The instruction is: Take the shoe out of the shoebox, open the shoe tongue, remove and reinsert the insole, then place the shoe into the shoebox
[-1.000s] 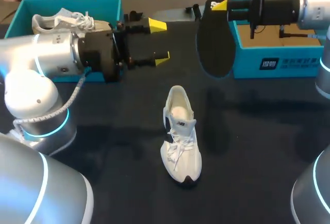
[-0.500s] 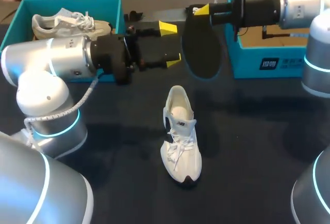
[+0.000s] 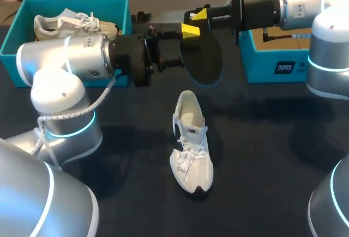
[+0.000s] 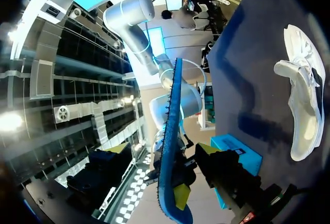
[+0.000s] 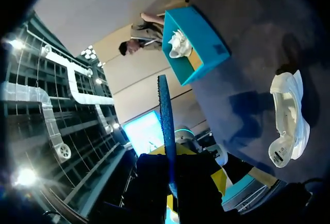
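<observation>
On the dark table (image 3: 262, 155), the white shoe (image 3: 191, 144) is set out of its box (image 3: 283, 57), which lies at its two o'clock. The insole (image 3: 203, 57) is already removed and is held up at the shoe's twelve o'clock, pinched in the right claw (image 5: 172, 180). The left claw (image 4: 198, 183) is spread around the insole's edge, gripping nothing. Reinsertion and boxing are judged outstanding. The tongue's position cannot be made out.

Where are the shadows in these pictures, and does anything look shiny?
Head view: faint dark shadows lie on the table to the right of the white shoe, and the left arm has a shiny silver shell. Left wrist view: a dark shadow patch lies on the table beside the shoe. Right wrist view: another shadow lies beside the shoe, and the insole shows edge-on.
</observation>
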{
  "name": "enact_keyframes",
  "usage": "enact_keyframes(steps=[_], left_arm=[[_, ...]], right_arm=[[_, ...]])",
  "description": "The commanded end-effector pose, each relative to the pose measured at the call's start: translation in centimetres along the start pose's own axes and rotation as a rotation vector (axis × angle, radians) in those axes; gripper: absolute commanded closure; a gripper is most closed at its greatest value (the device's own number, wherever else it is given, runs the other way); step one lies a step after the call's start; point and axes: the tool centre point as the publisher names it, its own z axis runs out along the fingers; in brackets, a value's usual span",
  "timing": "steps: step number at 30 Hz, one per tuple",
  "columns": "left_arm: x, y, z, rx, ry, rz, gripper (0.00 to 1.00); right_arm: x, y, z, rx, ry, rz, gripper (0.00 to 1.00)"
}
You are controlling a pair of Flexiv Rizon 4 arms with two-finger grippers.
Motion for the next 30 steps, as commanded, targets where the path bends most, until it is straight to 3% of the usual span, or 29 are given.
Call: enact_keyframes(steps=[1,9,12,13,15,16,17,23,24,25,26,30], left_arm=[[0.6,0.5,0.6,-0.011,-0.005,-0.001,0.47],[0.8,0.4,0.5,-0.020,-0.006,0.007,0.52],[0.8,0.3,0.3,-0.021,-0.006,0.006,0.60],[0.9,0.3,0.2,-0.022,-0.006,0.005,0.67],[1.1,0.4,0.1,-0.032,-0.006,-0.001,0.90],[1.2,0.5,0.1,-0.034,-0.006,-0.002,0.90],[1.2,0.5,0.2,-0.037,-0.008,-0.003,1.00],[1.2,0.5,0.3,-0.041,-0.015,-0.009,1.00],[1.1,0.4,0.3,-0.038,-0.015,-0.011,1.00],[1.0,0.3,0.2,-0.034,-0.017,-0.015,1.00],[0.8,0.2,0.1,-0.032,-0.019,-0.022,1.00],[0.3,-0.4,-0.7,-0.028,-0.024,-0.023,1.00]], right_arm=[[0.0,0.1,0.4,-0.001,0.000,0.002,1.00],[-0.3,0.0,0.3,-0.011,0.001,0.009,1.00],[-0.4,0.1,0.3,-0.014,0.002,0.011,1.00],[-0.4,0.1,0.3,-0.015,0.004,0.011,1.00],[-0.4,0.1,0.4,-0.013,0.005,0.011,1.00],[-0.4,0.2,0.4,-0.012,0.005,0.011,1.00],[-0.4,0.2,0.5,-0.010,0.004,0.011,1.00],[-0.7,0.0,0.5,-0.021,0.023,0.007,1.00],[-0.7,0.0,0.5,-0.026,0.032,-0.005,0.95],[-0.7,-0.1,0.3,-0.030,0.040,-0.016,0.63],[-0.8,-0.1,0.1,-0.035,0.048,-0.026,0.01],[-1.2,-0.3,-0.8,-0.040,0.044,-0.084,0.00]])
